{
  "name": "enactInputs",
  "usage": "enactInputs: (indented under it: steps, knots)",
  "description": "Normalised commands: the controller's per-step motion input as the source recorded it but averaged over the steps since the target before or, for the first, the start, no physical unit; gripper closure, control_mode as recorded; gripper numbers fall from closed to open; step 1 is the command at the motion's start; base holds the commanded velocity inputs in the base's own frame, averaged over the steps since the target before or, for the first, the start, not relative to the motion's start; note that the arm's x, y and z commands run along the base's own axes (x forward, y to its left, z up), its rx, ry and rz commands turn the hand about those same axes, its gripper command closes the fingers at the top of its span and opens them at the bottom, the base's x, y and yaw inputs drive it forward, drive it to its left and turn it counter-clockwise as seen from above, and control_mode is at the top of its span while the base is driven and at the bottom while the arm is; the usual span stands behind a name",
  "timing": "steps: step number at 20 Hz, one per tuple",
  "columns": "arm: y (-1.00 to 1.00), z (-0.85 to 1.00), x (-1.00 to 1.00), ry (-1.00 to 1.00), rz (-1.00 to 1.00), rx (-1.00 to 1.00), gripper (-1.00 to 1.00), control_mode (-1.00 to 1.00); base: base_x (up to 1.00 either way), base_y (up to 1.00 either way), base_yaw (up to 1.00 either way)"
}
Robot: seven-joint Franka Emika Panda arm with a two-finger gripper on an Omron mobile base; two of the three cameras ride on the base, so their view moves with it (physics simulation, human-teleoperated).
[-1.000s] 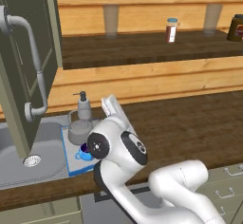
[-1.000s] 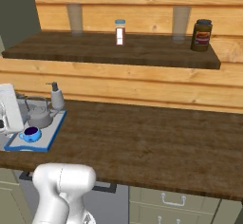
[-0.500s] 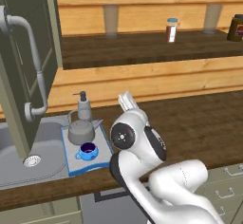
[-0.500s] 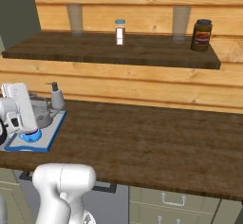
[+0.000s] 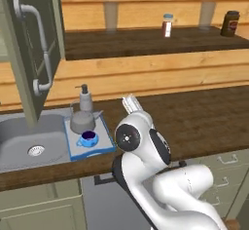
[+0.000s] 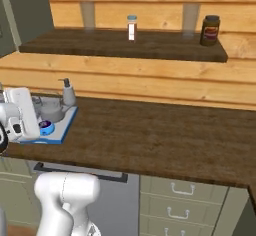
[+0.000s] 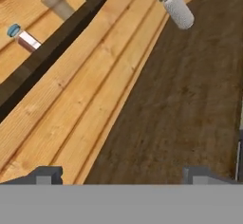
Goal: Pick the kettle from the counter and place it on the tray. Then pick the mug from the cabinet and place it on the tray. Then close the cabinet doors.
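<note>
Left base view – tray: the tray [image 5: 99, 146] lies on the tabletop [image 5: 204, 112] just beside the sink [image 5: 19, 143], with the kettle [image 5: 83, 121] and the blue mug [image 5: 88, 138] both on it, the mug in front of the kettle.
Left base view – soap bottle: a pump-top soap bottle [image 5: 85, 97] stands behind the kettle, near the wall.
Left base view – cabinet door: one cabinet door [image 5: 34, 44] stands swung open above the sink, its bar handle [image 5: 41, 48] facing the camera.
Left base view – hard to see: the cabinet body and any second door are cut off at the left edge; the arm's bulk covers the tabletop just right of the tray.
Right base view – tray: the tray's blue rim [image 6: 62, 130] shows at far left with the kettle and mug on it; the white hand partly covers them.
Right base view – shelf: a small bottle [image 6: 132, 28] and a dark jar [image 6: 210, 30] sit on the wooden shelf [image 6: 165, 50].
Hand view – claw: the claw [image 7: 123, 173] stands wide and carries nothing, pointing along bare tabletop towards a white vase [image 7: 178, 9].
Progress: both placing steps look done; closing the cabinet doors is what remains, judging by the open door.
</note>
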Motion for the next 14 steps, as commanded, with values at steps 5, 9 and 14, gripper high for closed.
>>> enactInputs:
  steps: [5,9,14]
  knots:
    - [0.00,0.00,0.00,0.00,0.00,0.00,-1.00,1.00,-1.00,0.30,0.11]
    - [0.00,0.00,0.00,0.00,0.00,0.00,-1.00,1.00,-0.79,0.91,0.14]
    - [0.00,0.00,0.00,0.00,0.00,0.00,-1.00,1.00,-0.28,1.00,0.17]
